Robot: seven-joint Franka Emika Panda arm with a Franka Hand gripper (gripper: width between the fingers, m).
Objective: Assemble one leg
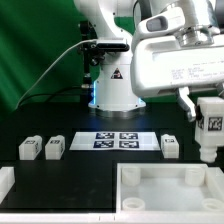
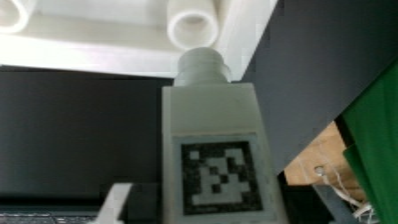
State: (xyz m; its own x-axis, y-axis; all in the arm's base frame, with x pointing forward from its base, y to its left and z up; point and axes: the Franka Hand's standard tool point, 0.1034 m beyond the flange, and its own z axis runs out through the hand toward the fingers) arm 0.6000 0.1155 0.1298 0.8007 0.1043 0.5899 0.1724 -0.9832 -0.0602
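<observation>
both views show peg [image 2: 201, 68] on leg [image 2: 214, 150]

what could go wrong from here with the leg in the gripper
1. The leg hangs in the gripper clear of the table; a weak grip might let it tilt or drop.
2. In the wrist view its tip points toward a hole in the tray-like piece; any offset could jam it on the rim.

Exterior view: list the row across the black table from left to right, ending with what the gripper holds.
leftmost leg → second leg → marker board → third leg → held leg, raised in the gripper
</observation>
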